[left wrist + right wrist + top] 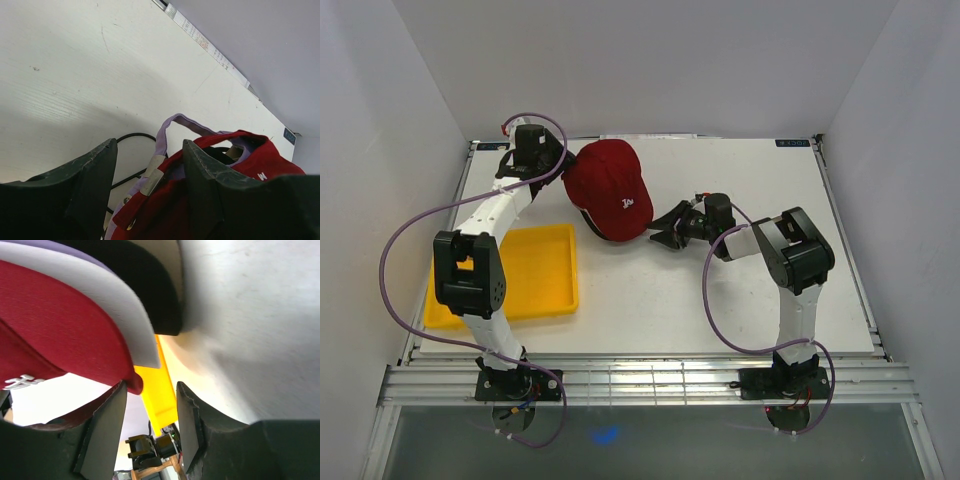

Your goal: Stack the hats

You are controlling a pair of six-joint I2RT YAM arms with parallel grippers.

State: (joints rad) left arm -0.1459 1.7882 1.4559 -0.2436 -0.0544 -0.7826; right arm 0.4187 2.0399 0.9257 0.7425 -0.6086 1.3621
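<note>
**Fig. 1.** Stack of hats (pixel 610 195) on the desk, dark red cap (pixel 605 180) uppermost. Its long axis runs from the rear straps, directly ahead of the left end effector (pixel 558 165), to the brims, directly ahead of the right end effector (pixel 663 228). I read both end effectors as jaws apart, gripping nothing. The lavender strap (pixel 172 122) lies just beyond the left fingertips. The red brim tip (pixel 132 382) sits beside 1 right finger; whether they touch I cannot tell. In my judgement neither is clearly nearer.
</note>
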